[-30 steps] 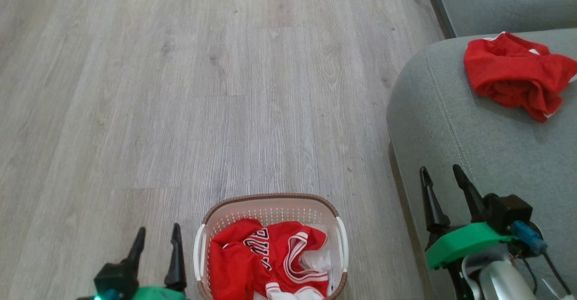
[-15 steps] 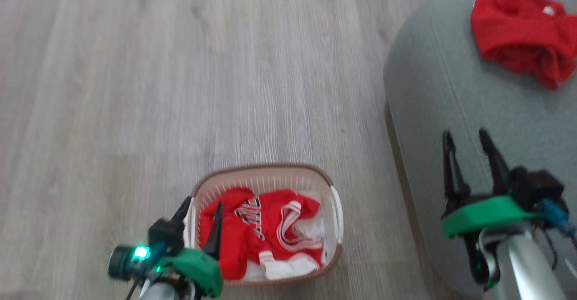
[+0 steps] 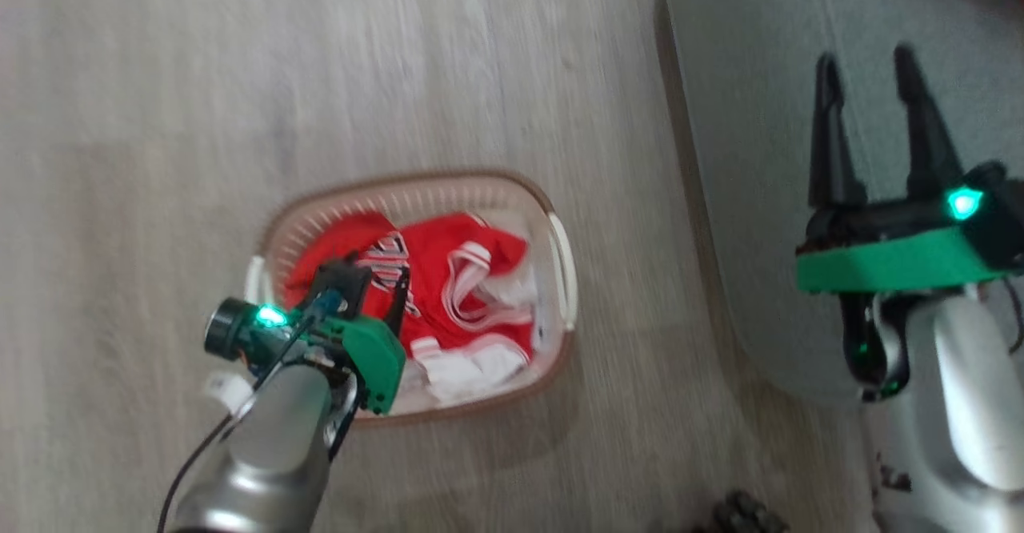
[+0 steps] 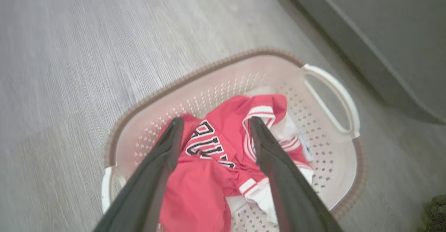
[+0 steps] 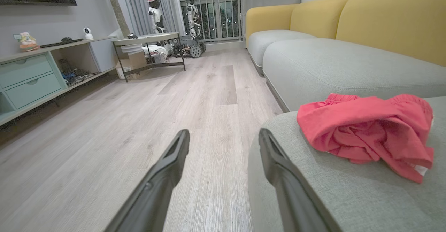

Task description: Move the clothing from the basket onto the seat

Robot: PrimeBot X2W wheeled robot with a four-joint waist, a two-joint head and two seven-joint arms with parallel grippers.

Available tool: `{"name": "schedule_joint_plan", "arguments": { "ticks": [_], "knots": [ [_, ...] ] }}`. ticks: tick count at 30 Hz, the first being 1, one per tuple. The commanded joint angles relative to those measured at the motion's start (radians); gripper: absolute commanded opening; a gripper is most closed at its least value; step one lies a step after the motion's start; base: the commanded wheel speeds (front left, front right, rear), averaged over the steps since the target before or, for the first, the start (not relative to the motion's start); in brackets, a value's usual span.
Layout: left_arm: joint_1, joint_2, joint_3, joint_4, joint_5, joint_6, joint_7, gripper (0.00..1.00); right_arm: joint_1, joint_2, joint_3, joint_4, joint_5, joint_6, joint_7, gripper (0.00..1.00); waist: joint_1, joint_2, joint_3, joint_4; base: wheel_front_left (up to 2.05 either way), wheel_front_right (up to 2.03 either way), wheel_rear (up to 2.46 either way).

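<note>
Jersey (image 4: 209, 148) in basket (image 4: 209, 92), just beneath spread left pincer (image 4: 216, 120), not gripped.

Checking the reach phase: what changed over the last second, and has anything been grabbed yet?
The left gripper swung in from beside the basket to over it, fingers open and pointing down at the jersey; nothing gripped yet. The head camera tipped down, so the whole view shifted. Unchanged: right gripper open over the seat edge, jersey in the basket, red shorts on the seat.
</note>
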Motion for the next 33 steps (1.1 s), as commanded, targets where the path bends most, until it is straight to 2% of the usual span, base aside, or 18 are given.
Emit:
{"name": "schedule_joint_plan", "arguments": {
  "ticks": [1, 4, 9, 14, 24, 29, 33],
  "knots": [
    [-0.036, 0.007, 0.009, 0.034, 0.016, 0.009, 0.005, 1.00, -0.023, 0.002, 0.025, -0.052, 0.012, 0.000, -0.007, 1.00, -0.0001, 0.0000, 0.129, -0.071, 0.00, 0.00, 0.00],
    [-0.105, 0.011, -0.010, 0.147, 0.036, 0.023, 0.021, 1.00, -0.045, 0.002, 0.030, -0.087, 0.029, 0.000, -0.007, 1.00, -0.0001, 0.0000, 0.197, -0.105, 0.00, 0.00, 0.00],
    [-0.178, 0.020, -0.035, 0.233, 0.056, 0.028, 0.011, 1.00, -0.067, 0.002, 0.028, -0.125, 0.046, 0.000, -0.007, 1.00, -0.0001, 0.0000, 0.272, -0.142, 0.00, 0.00, 0.00],
    [-0.236, 0.017, -0.057, 0.270, 0.065, 0.024, 0.000, 1.00, -0.086, 0.002, 0.026, -0.151, 0.055, 0.000, -0.007, 1.00, -0.0001, 0.0000, 0.321, -0.162, 0.00, 0.00, 0.00],
    [-0.345, 0.009, -0.118, 0.332, 0.078, -0.013, -0.005, 1.00, -0.142, 0.002, 0.046, -0.191, 0.070, 0.000, -0.007, 1.00, -0.0001, 0.0000, 0.426, -0.188, 0.00, 0.00, 0.00],
    [-0.383, 0.009, -0.136, 0.352, 0.082, -0.005, -0.004, 1.00, -0.159, 0.002, 0.050, -0.205, 0.076, 0.000, -0.007, 1.00, -0.0001, 0.0000, 0.463, -0.198, 0.00, 0.00, 0.00],
    [-0.410, 0.019, -0.141, 0.364, 0.083, 0.020, -0.007, 1.00, -0.164, 0.002, 0.047, -0.210, 0.078, 0.000, -0.007, 1.00, -0.0001, 0.0000, 0.483, -0.204, 0.00, 0.00, 0.00]
  ]
}}
